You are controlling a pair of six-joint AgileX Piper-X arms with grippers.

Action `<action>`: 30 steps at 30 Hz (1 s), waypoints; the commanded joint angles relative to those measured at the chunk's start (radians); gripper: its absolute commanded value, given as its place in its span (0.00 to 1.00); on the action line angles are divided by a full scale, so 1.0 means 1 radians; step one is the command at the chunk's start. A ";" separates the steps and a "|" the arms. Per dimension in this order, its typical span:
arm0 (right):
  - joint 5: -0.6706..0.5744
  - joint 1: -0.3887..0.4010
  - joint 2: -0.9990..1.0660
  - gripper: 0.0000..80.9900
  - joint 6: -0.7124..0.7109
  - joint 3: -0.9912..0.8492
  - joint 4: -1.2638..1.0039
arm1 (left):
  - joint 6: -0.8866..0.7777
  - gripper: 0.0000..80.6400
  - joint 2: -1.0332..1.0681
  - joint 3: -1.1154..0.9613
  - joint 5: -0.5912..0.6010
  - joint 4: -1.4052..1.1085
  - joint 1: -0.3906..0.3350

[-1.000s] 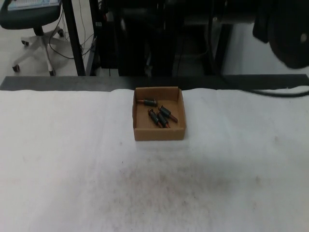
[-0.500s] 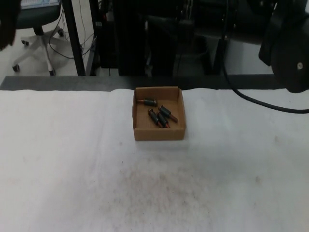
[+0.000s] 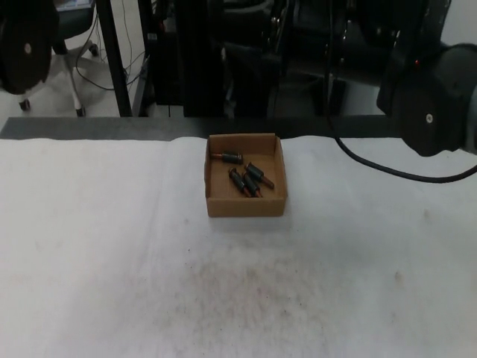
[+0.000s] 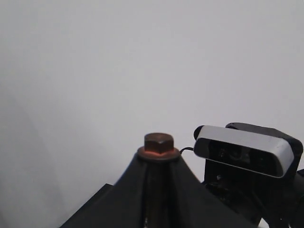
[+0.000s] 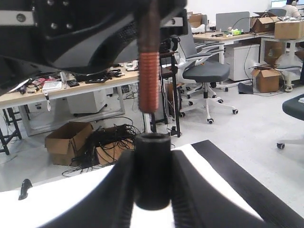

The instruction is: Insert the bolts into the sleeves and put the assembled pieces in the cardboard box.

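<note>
The left pincer (image 4: 158, 165) was closed on a rusty-brown bolt (image 4: 159, 143), whose hex head stood just above the dark fingertips. Beside it sat a grey-fronted camera (image 4: 247, 154), against a plain pale backdrop (image 4: 118, 61).

My table (image 3: 59, 128) shows its bare, dark top as a strip just behind the cardboard box (image 3: 246, 206), and a white cloth (image 3: 89, 246) covers the table to both sides of the box and from the box toward me. The box stands on this cloth, close to its far edge and about midway across. On my side of the box the cloth carries a patch of greyish-brown smudges (image 3: 246, 291), lying apart from the box's near wall.
</note>
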 commanded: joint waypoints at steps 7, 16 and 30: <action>0.001 -0.003 -0.004 0.01 0.077 -0.005 -0.160 | 0.008 0.00 -0.002 -0.006 0.015 -0.025 -0.004; -0.002 -0.003 -0.004 0.01 0.101 -0.005 -0.158 | 0.012 0.00 -0.002 -0.006 0.015 -0.021 -0.004; -0.007 -0.005 -0.007 0.01 0.181 -0.005 -0.248 | 0.038 0.00 0.006 0.058 0.089 0.012 0.000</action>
